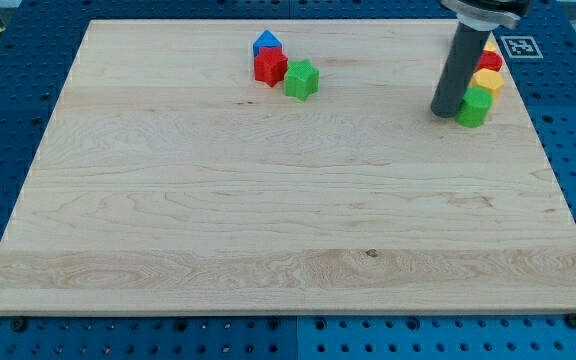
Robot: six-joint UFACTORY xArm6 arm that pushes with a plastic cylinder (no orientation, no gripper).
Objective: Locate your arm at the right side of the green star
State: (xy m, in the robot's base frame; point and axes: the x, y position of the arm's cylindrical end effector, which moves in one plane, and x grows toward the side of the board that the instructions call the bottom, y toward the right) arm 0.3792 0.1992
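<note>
Nearest the camera lies the bare front stretch of the pale wooden table (268, 250), a rectangular board resting on a blue perforated base (8, 100) that frames it on all sides. Toward the view's top, slightly left of centre, three blocks form a tight cluster: a green star (301, 79) on the view's right of the group, a red block (270, 66) touching it on its left, and a blue block (266, 42) just behind the red one, its shape not clear beyond a peaked top. Well apart from these, at the view's upper right, a second group stands in a short column: a green block (474, 106) at the front, a yellow block (488, 80) behind it, and a red block (490, 58) farther back, partly hidden. The arm's dark rod (456, 65) descends from the top edge, and my tip (446, 112) rests on the table just beside the left face of the green block in this second group, far to the view's right of the green star. The end effector is a plain rod with no jaws, so it holds nothing. A black-and-white marker tag (518, 46) lies by the table's far right corner.
</note>
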